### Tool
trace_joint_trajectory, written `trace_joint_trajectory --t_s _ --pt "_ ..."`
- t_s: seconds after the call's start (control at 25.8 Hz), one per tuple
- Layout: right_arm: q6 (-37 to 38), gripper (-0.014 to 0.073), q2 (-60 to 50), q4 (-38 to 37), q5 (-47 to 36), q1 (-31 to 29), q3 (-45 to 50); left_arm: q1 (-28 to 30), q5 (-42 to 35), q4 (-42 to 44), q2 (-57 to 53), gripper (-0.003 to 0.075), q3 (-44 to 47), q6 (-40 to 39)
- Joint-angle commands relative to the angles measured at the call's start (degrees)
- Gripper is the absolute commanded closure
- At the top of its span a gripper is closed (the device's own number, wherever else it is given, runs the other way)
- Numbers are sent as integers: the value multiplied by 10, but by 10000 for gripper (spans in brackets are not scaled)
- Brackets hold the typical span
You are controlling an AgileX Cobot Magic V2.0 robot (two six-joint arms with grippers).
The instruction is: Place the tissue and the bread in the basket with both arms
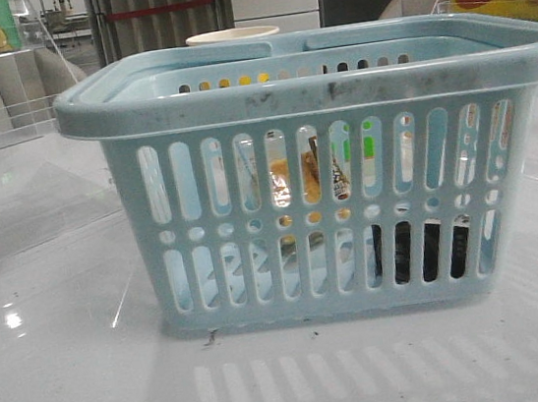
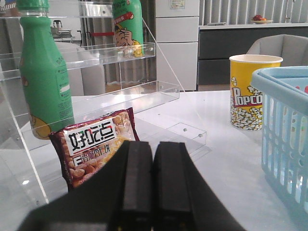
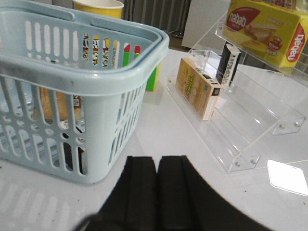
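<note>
Both items appear in basket; task looks complete.
I see left gripper [image 2: 153,192] & right gripper [image 3: 157,192] closed, empty, outside basket [image 1: 313,84]; inside, thru slots: tissue [image 1: 424,250] low on right, bread [image 1: 291,180] behind.

Bright, even indoor light puts white glare patches on the glossy white table [image 1: 65,386], which mirrors the slotted light blue plastic basket [image 1: 315,96]; all views sharp, backgrounds slightly soft.

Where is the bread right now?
The bread is inside the blue basket, seen through the front view's middle slots, above and left of the dark tissue.
</note>
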Motion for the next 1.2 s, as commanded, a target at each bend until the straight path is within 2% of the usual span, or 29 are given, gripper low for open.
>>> trace_joint_trajectory --t_s 0.0,0.31,0.66,1.16 --pt "-4 536 -10 8 -124 -19 19 1 -52 -2 -10 629 0 -6" --pt "-4 536 -10 28 -174 -46 58 1 -52 -2 -10 629 0 -6" --pt "-4 536 -10 42 -208 -66 59 1 -52 -2 -10 629 0 -6" --pt "-4 536 -10 50 -218 -89 59 1 -52 -2 -10 629 0 -6"
